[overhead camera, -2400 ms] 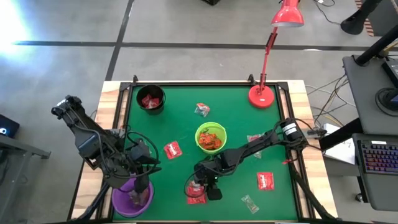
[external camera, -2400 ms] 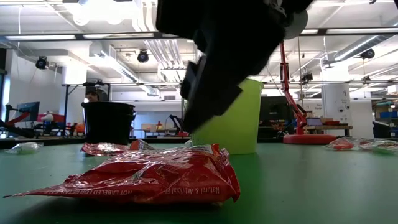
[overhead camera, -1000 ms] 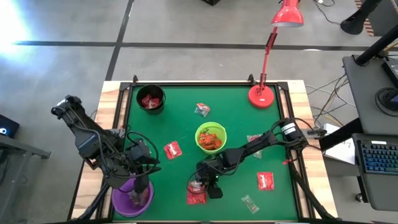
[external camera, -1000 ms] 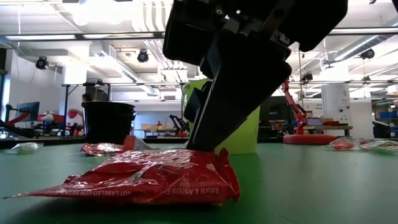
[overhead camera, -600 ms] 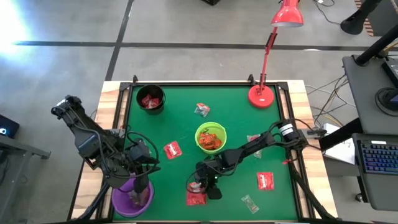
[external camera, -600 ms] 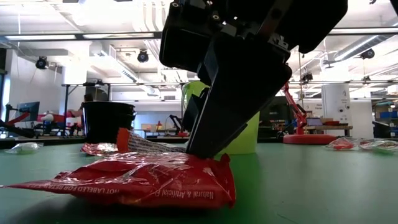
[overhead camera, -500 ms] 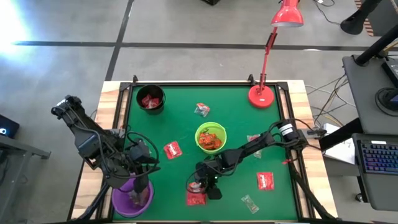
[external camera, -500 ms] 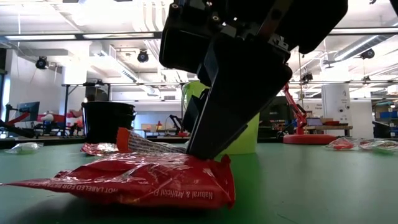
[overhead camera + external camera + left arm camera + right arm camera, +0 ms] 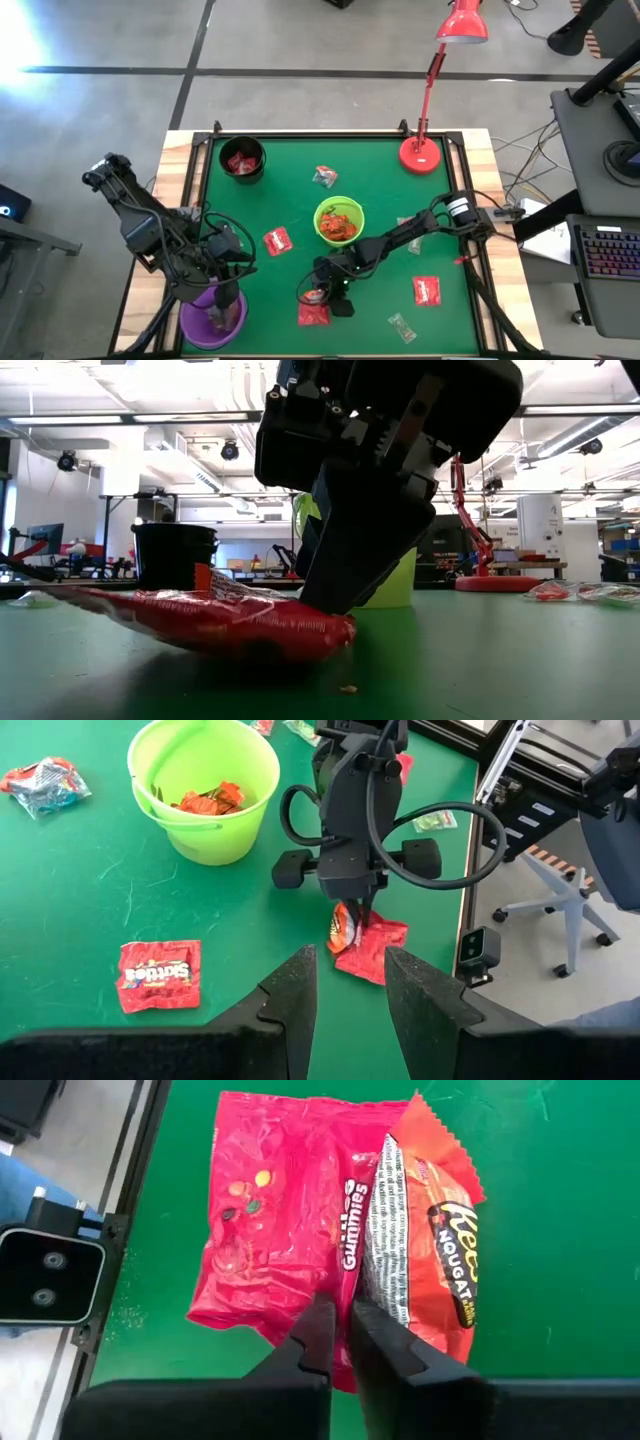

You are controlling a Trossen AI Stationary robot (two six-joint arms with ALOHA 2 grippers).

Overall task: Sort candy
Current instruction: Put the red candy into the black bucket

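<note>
Right gripper [image 9: 318,297] is down near the front edge of the green felt table [image 9: 290,190], fingers pressed together on the edge of a flat red gummies packet [image 9: 285,1210]. In the right wrist view the fingertips [image 9: 322,1318] meet right at the seam where that packet overlaps an orange-red nougat wrapper [image 9: 425,1240] lying beside it. From the low camera, the end of the red packet away from the fingers looks tilted up off the felt while its pinched end sits low.

Left gripper [image 9: 228,296] hangs over the round purple bowl [image 9: 196,322] at the front left corner, fingers spread with nothing between them as far as the left wrist view shows.

Rest of the candy is scattered around:
- another flat red packet [image 9: 277,240] lies between the left arm and the lime-green round bowl [image 9: 339,222], which has orange-red wrappers in it
- the black round bowl [image 9: 243,159] at the back left holds red packets
- a small clear twist wrapper [image 9: 325,177] sits behind the green bowl
- one more red packet [image 9: 427,291] and a pale wrapper [image 9: 402,327] are over on the right side

Red desk lamp [image 9: 421,153] stands at the back right corner.
</note>
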